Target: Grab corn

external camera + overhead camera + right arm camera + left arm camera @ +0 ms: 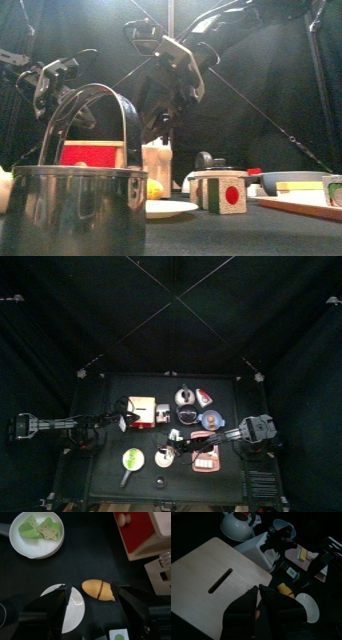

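The corn [99,590] is a short yellow-orange cob lying on the black table, just off the rim of a white plate [72,613]. My right gripper [89,589] is open and low over it, one jaw on each side of the cob; the jaw by its blunt end is still above it, not touching, the other stands apart. In the top view the right gripper [178,439] reaches in to the table's middle. The corn also shows in the left wrist view [286,590] and the front view [154,188]. My left gripper [260,607] looks shut and empty, above a wooden board [211,582].
A white pan with green pieces [37,532] and a red box [137,532] lie beyond the corn. A metal pot [80,205] stands at the front edge. A white carton [158,160], a block [221,190], a kettle [238,524] and a pink tray [205,462] stand around.
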